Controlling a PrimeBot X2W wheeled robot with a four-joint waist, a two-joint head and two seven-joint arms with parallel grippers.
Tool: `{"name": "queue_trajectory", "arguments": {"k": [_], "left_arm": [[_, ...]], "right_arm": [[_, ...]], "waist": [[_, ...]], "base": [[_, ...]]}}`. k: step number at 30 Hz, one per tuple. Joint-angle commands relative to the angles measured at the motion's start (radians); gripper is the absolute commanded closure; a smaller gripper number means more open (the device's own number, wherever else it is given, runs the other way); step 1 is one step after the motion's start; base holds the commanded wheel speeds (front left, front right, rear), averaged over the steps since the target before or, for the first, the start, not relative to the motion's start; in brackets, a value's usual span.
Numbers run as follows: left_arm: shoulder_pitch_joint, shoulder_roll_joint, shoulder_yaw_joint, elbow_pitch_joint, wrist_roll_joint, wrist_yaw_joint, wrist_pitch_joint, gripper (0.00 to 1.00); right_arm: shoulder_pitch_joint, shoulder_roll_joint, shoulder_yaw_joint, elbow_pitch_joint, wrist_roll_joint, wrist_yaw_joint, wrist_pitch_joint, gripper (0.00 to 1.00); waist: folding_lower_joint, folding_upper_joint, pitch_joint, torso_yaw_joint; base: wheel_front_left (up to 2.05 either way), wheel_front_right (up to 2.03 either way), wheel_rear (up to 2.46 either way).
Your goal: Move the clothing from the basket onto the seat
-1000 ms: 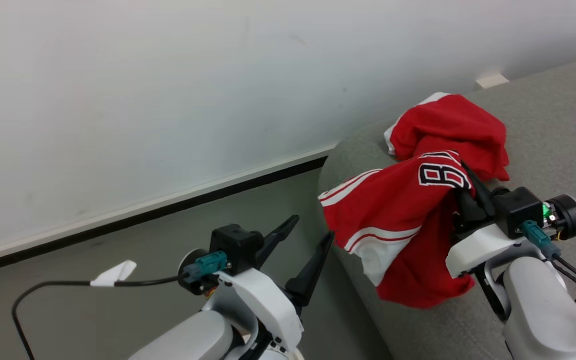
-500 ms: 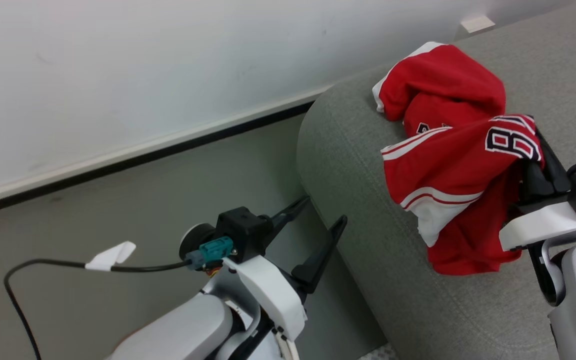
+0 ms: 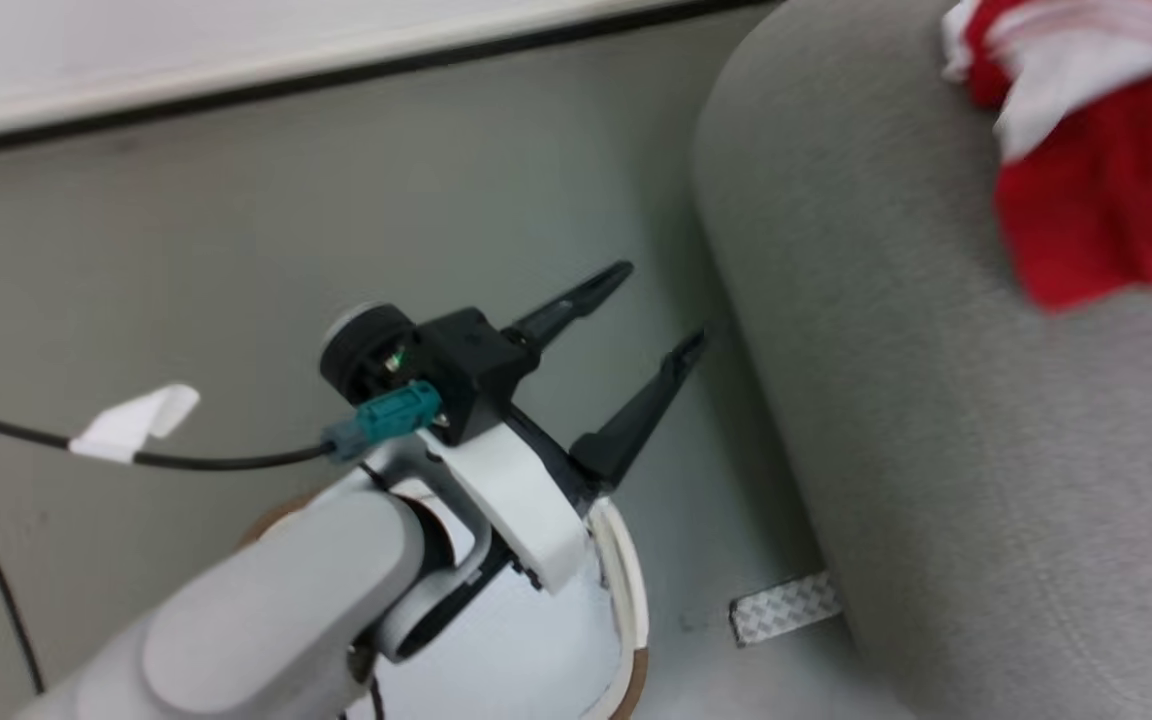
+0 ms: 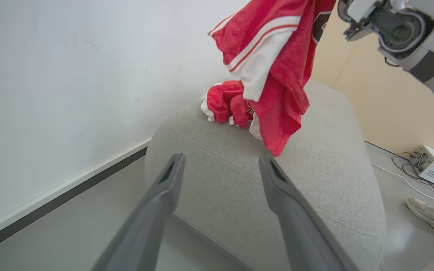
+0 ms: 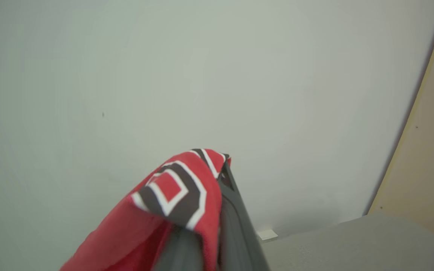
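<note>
**Right gripper (image 5: pixel 220 183) clamped on the jersey (image 4: pixel 273 75) above the seat (image 4: pixel 315 180)**

Your right gripper's fingers are pinched together on the red jersey, which hangs below them over the seat. Just beyond its hanging end, another red garment (image 4: pixel 222 103) lies crumpled on the cushion. Your left gripper (image 3: pixel 658 308) has its fingers spread apart, low beside the seat's rounded edge.

Head and left wrist views both look onto the seat (image 3: pixel 936 450).
</note>
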Motion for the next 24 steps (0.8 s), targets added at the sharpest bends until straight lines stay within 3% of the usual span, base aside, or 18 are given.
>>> {"name": "queue_trajectory", "arguments": {"k": [1, 7, 12, 20, 23, 24], "left_arm": [[-0.026, 0.015, 0.005, -0.005, 0.021, -0.009, 0.002, 0.00], [-0.083, 0.026, 0.018, -0.019, 0.029, -0.034, 0.004, 0.00], [-0.103, 0.021, 0.021, -0.022, 0.031, -0.041, -0.002, 0.00], [-0.076, 0.029, 0.006, -0.012, 0.029, -0.037, -0.004, 0.00], [-0.066, 0.042, 0.014, -0.005, 0.022, -0.028, -0.005, 0.00], [-0.062, 0.047, 0.016, -0.003, 0.019, -0.026, -0.005, 0.00]], "right_arm": [[-0.064, -0.032, -0.048, 0.003, -0.001, -0.003, 0.021, 1.00], [-0.263, -0.128, -0.272, 0.037, -0.103, -0.003, 0.115, 1.00], [-0.271, -0.184, -0.405, 0.085, -0.233, -0.003, 0.136, 1.00], [-0.135, -0.109, -0.603, 0.247, -0.341, -0.003, 0.057, 1.00], [-0.108, -0.083, -0.647, 0.316, -0.356, -0.003, 0.014, 0.53], [-0.101, -0.076, -0.655, 0.340, -0.356, -0.003, 0.000, 0.02]], "waist": [[-0.0001, 0.0000, 0.106, 0.073], [-0.0001, 0.0000, 0.192, 0.127], [-0.0001, 0.0000, 0.248, 0.156], [-0.0001, 0.0000, 0.261, 0.173], [-0.0001, 0.0000, 0.246, 0.167], [-0.0001, 0.0000, 0.238, 0.163]], "base": [[0.00, 0.00, 0.00], [0.00, 0.00, 0.00], [0.00, 0.00, 0.00], [0.00, 0.00, 0.00], [0.00, 0.00, 0.00], [0.00, 0.00, 0.00]]}}
